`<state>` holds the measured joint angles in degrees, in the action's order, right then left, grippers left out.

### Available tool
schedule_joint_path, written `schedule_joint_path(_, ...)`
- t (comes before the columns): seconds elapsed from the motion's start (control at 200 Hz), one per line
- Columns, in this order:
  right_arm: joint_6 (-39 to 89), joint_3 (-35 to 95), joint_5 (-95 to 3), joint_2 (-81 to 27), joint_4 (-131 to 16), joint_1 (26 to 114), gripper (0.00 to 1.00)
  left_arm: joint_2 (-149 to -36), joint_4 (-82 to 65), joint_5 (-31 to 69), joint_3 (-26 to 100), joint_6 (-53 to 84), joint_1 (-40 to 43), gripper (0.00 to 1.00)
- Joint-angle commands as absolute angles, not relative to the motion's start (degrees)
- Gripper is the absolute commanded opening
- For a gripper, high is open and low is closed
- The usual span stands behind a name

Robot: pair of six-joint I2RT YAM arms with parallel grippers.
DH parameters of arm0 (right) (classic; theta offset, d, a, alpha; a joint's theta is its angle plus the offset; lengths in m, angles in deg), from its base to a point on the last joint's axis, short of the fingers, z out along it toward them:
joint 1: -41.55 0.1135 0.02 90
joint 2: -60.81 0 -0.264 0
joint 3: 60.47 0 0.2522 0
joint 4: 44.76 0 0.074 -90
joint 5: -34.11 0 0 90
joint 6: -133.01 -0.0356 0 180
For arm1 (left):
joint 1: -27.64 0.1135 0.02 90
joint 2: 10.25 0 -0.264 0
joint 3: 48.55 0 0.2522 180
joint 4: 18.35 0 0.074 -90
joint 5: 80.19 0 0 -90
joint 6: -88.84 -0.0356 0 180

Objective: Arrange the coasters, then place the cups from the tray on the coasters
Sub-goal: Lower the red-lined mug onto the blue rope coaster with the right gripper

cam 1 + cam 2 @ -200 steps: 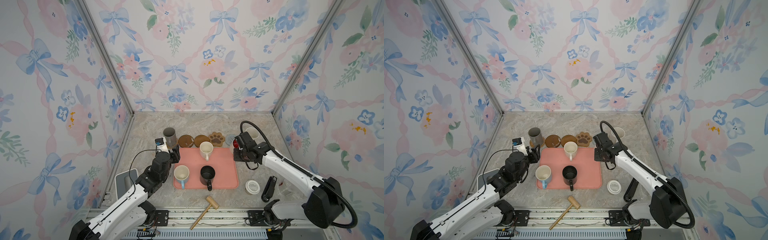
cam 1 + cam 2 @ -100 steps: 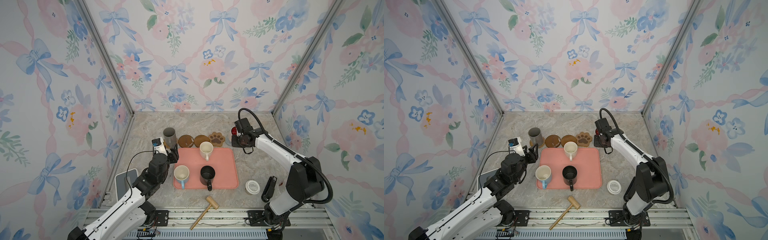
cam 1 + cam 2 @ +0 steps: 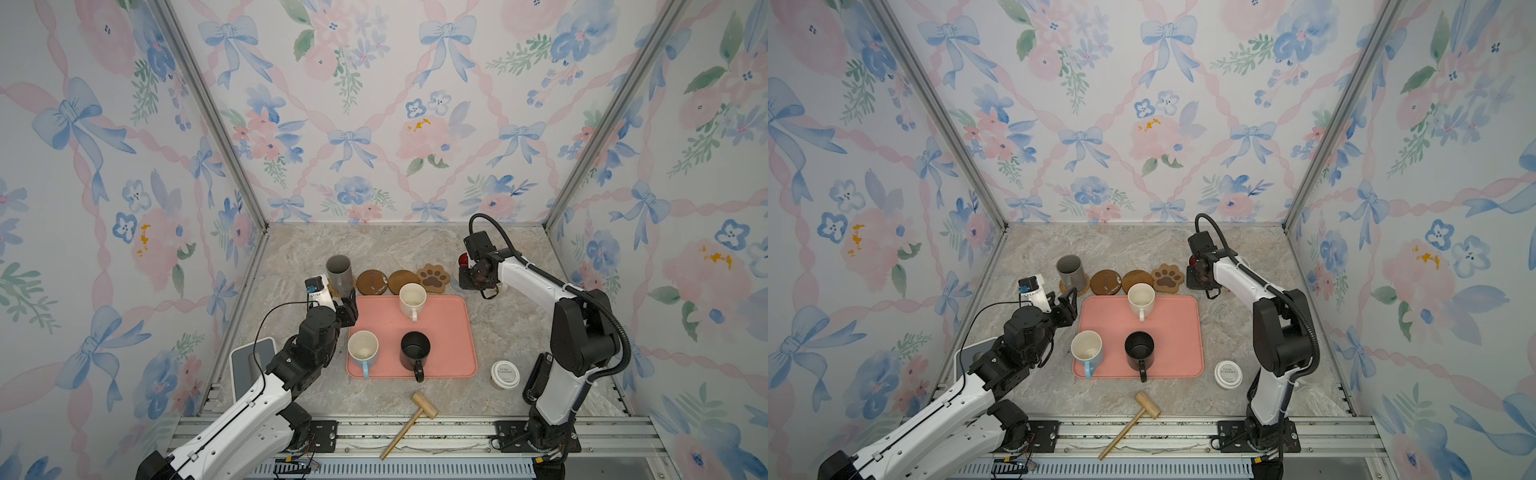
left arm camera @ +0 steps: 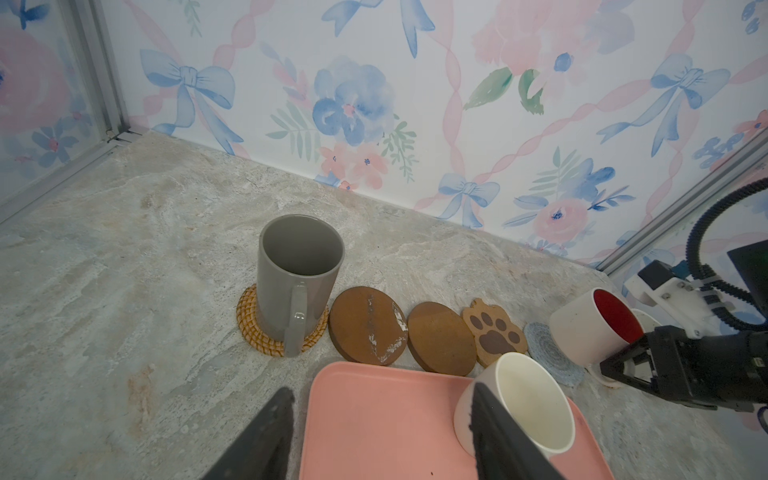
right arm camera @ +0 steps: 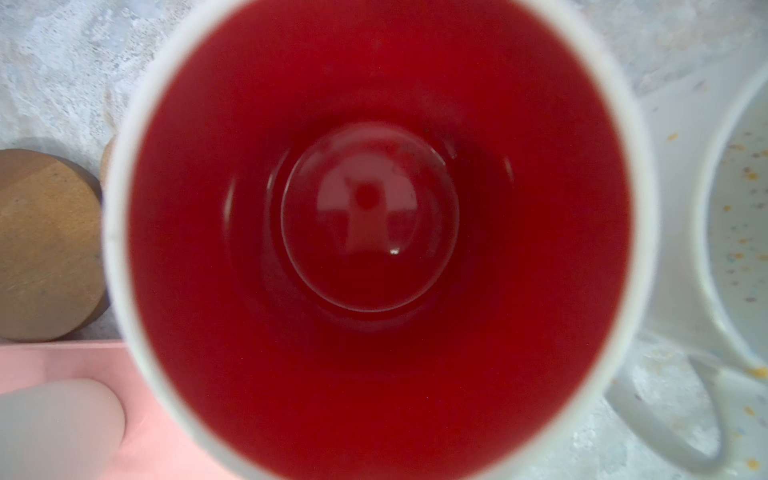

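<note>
Presently, the right gripper (image 4: 611,371) is closed narrow on the handle of the red mug (image 4: 590,328). Only the left wrist view shows this: the mug is tilted, its base over the blue coaster (image 4: 548,353), and contact cannot be confirmed. In both top views the arm hides all of the mug but a red sliver. The right wrist view looks straight into it, with the speckled mug (image 5: 739,208) just beside.

Left gripper (image 4: 374,436): fingers wide apart, holding nothing, over the tray (image 4: 395,395) corner.

Grey mug (image 3: 338,270) stands on the rattan coaster (image 4: 249,320). Cream mug (image 3: 412,296), blue mug (image 3: 362,348) and black mug (image 3: 414,350) stand on the tray.
</note>
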<state>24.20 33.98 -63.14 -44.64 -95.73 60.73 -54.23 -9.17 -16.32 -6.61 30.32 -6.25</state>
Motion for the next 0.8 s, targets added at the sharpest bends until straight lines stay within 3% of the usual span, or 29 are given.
schedule_joint_path(0.0,25.0,36.6,-63.8,-45.5,-93.2,59.9,0.00,-54.6,-8.5,-17.1,-6.7,29.1,-6.5,0.64)
schedule_joint_path(0.795,25.4,38.1,-64.8,-49.5,-92.4,59.5,0.00,-54.8,-8.4,-17.5,-6.6,28.7,-6.6,0.64)
